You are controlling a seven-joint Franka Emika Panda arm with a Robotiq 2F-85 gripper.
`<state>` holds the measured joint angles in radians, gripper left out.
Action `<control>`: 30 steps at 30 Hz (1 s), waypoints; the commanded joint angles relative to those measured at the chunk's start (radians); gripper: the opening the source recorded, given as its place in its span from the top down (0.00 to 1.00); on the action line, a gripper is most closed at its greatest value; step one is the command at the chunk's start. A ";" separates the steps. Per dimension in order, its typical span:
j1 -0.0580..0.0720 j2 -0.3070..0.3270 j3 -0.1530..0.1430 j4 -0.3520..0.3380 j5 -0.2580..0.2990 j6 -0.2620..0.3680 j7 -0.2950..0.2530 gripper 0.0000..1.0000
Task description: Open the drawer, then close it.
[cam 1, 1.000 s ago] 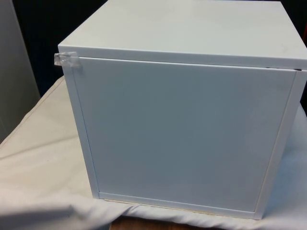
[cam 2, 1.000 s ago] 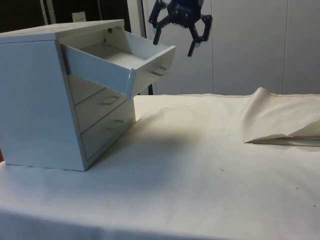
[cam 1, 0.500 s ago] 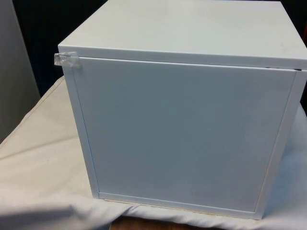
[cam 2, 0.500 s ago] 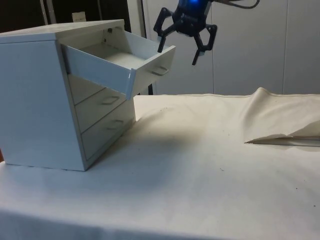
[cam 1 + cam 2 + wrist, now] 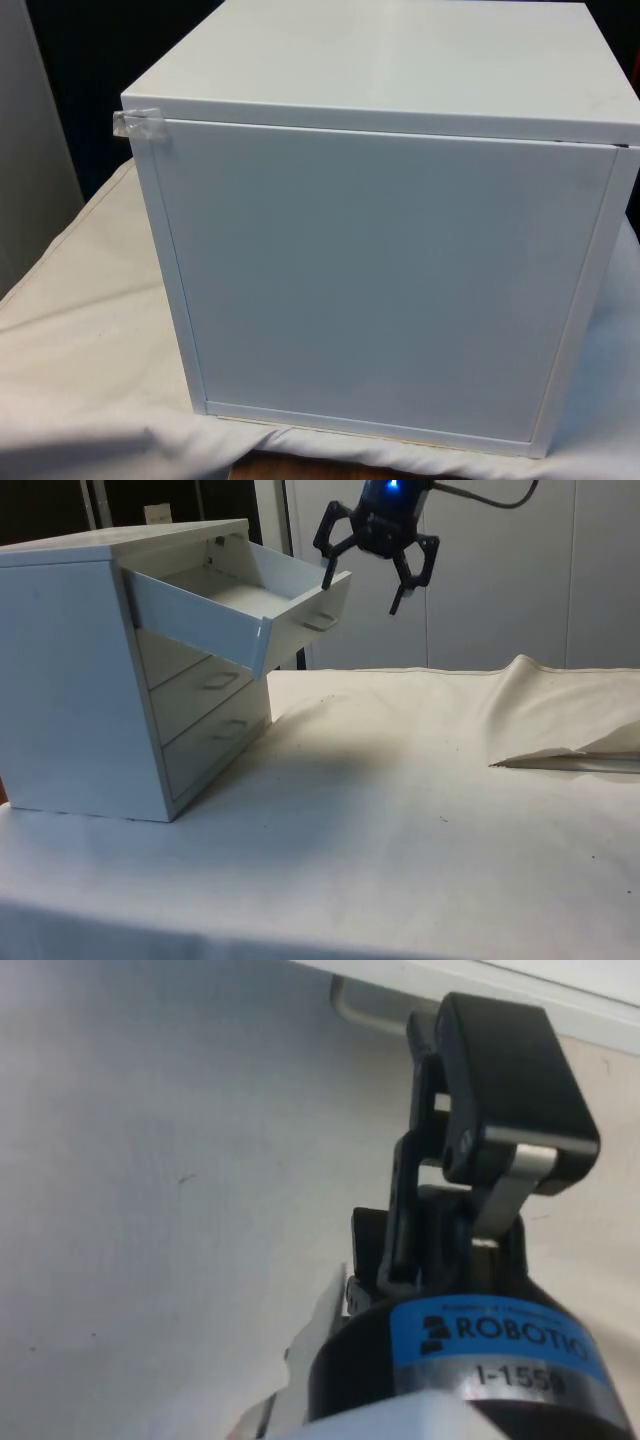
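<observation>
The cloth-covered counter [image 5: 420, 810] carries a white chest of drawers [image 5: 90, 670], its blank back [image 5: 380, 280] turned to the front view; its top drawer [image 5: 240, 605] stands pulled out; the black tool [image 5: 378, 575] hangs spread wide just beside that drawer's front, apart from its handle [image 5: 320, 621].

White chest [image 5: 80, 670] on cloth-covered table, four drawers stacked. You see top drawer [image 5: 240, 605] pulled well out, empty inside, handle [image 5: 320, 621] on its front. Three lower drawers shut. In front view, chest's plain back panel [image 5: 380, 280] faces you.
</observation>
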<state>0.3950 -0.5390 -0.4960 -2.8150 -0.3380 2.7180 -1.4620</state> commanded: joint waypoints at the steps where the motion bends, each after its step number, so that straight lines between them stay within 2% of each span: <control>1: -0.001 0.000 -0.001 -0.002 -0.011 0.001 0.009 0.00; 2: -0.030 0.012 0.016 -0.004 -0.052 0.029 0.036 0.00; 8: -0.029 0.040 0.012 -0.004 -0.114 0.045 0.096 0.00; 9: -0.003 0.026 -0.002 -0.006 -0.087 0.018 0.079 0.00; 10: -0.029 0.045 0.012 -0.002 -0.120 0.049 0.103 0.00; 14: -0.029 0.072 0.012 -0.001 -0.141 0.074 0.131 0.01; 17: -0.029 0.082 0.012 0.000 -0.148 0.085 0.141 0.16; 18: -0.003 0.075 -0.004 -0.004 -0.122 0.069 0.123 0.22; 19: -0.029 0.084 0.012 0.000 -0.149 0.087 0.143 0.22; 20: -0.029 0.087 0.013 0.000 -0.150 0.089 0.145 0.33; 26: -0.030 0.089 0.013 0.000 -0.151 0.091 0.148 0.64; 27: -0.003 0.080 -0.004 -0.003 -0.123 0.072 0.128 0.70; 28: -0.030 0.089 0.014 0.000 -0.151 0.091 0.148 0.74; 30: -0.030 0.089 0.014 0.000 -0.152 0.091 0.148 0.88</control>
<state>0.3920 -0.4590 -0.5000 -2.8180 -0.4620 2.7900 -1.3330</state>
